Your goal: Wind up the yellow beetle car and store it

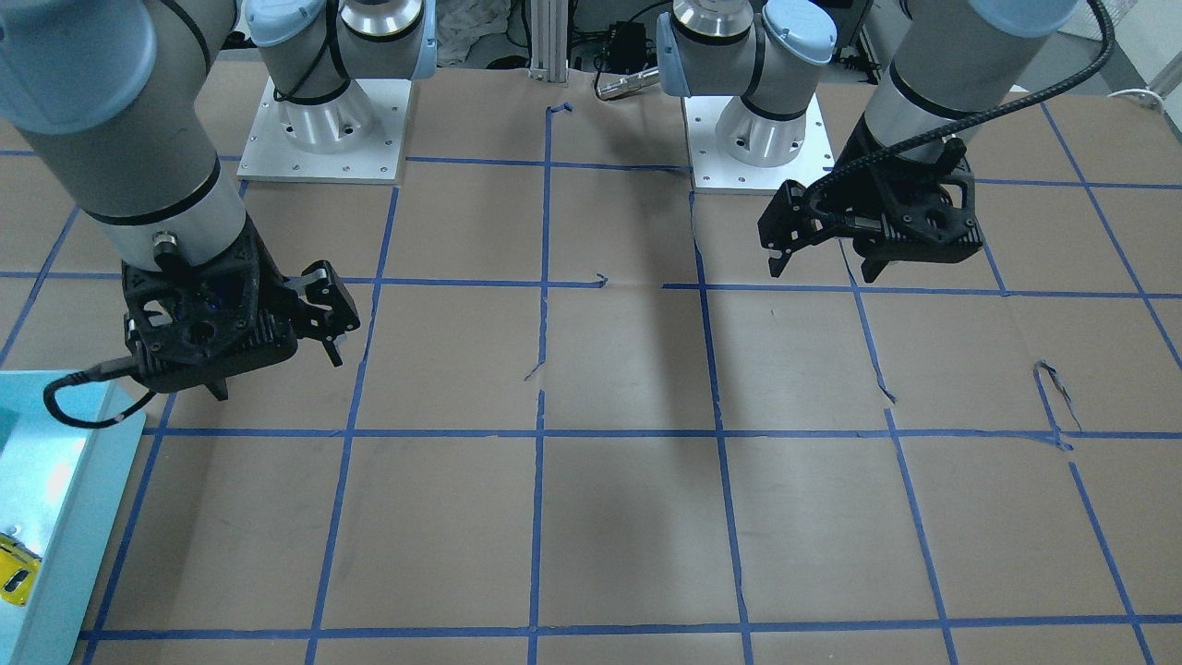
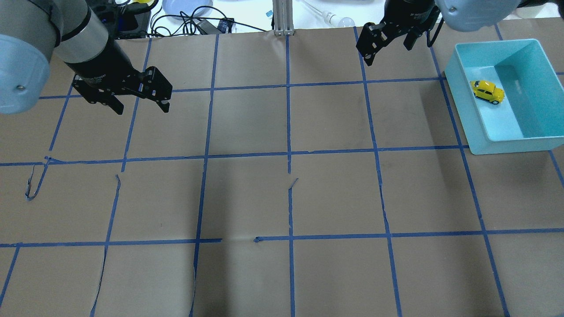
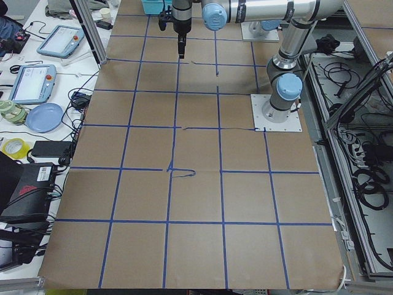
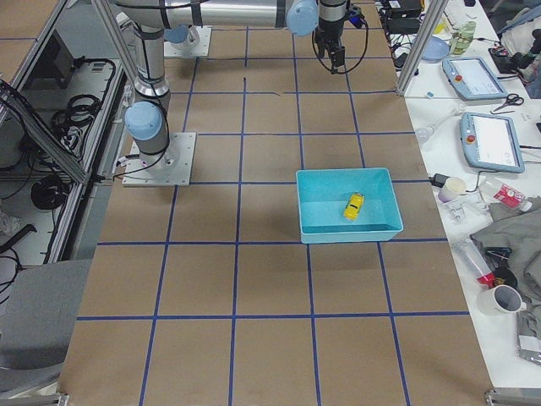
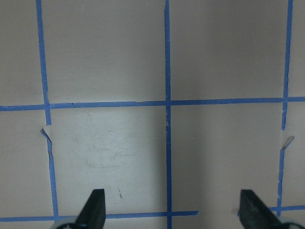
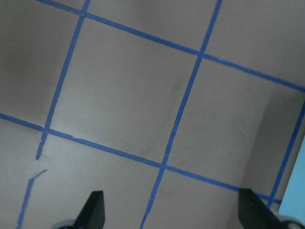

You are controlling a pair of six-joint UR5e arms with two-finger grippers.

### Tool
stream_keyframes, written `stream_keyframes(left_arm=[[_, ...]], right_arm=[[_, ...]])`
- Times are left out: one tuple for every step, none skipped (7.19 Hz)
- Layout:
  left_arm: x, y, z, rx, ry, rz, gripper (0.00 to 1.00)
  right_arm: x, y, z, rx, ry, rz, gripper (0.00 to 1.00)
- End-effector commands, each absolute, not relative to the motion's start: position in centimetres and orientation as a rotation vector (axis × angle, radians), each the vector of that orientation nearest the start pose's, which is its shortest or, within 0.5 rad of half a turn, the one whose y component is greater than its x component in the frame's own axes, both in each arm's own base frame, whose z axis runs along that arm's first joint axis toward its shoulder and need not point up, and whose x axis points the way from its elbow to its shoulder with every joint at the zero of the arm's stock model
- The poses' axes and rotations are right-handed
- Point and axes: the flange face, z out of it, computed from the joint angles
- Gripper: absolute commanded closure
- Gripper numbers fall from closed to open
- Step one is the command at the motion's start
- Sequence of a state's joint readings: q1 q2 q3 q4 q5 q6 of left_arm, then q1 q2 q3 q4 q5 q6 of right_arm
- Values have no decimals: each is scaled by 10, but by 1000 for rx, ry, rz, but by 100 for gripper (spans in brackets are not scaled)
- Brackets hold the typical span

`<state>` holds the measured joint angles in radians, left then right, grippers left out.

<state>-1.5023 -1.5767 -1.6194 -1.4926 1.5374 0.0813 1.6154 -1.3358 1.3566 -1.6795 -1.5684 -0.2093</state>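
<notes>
The yellow beetle car [image 2: 487, 91] sits inside the teal bin [image 2: 506, 145] at the table's right side, on the bin's floor near its left wall. It also shows in the exterior right view [image 4: 353, 205] and, partly cut off, in the front view [image 1: 17, 573]. My right gripper [image 2: 387, 53] is open and empty, raised over the table to the left of the bin and apart from it. My left gripper [image 2: 142, 108] is open and empty above the table's far left part. Both wrist views show spread fingertips [image 5: 95, 205] [image 6: 93, 207] over bare paper.
The table is brown paper with a blue tape grid, torn in places [image 2: 35, 185]. The arm bases [image 1: 323, 120] [image 1: 757, 139] stand at the robot's edge. Cables and a plate [image 2: 185, 6] lie beyond the far edge. The bin's corner [image 6: 294, 210] shows in the right wrist view.
</notes>
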Motion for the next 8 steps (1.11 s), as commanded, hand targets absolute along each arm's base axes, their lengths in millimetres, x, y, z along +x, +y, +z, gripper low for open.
stream_keyframes(left_arm=[[-102,-503,470,20,3173,-45,0],[-102,-503,471,20,3173,-48,0],[-102,-503,471,20,3173,-48,0],[-102,-503,478,18,3170,-67,0],[-103,-498,486,19,3173,-94,0],[-103,-498,487,19,3178,-98,0],[-103,-498,488,19,3174,-102,0],[-104,-497,489,22,3179,-105,0]], right_arm=[[156,-569,503,131,3136,-125,0],[155,-565,504,205,3160,-117,0],[150,-560,505,226,3173,-93,0],[154,-552,503,219,3173,-81,0],[153,-540,493,220,3170,-68,0],[151,-529,484,221,3166,-113,0],[149,-529,480,168,3168,-195,0],[148,-531,482,166,3164,-229,0]])
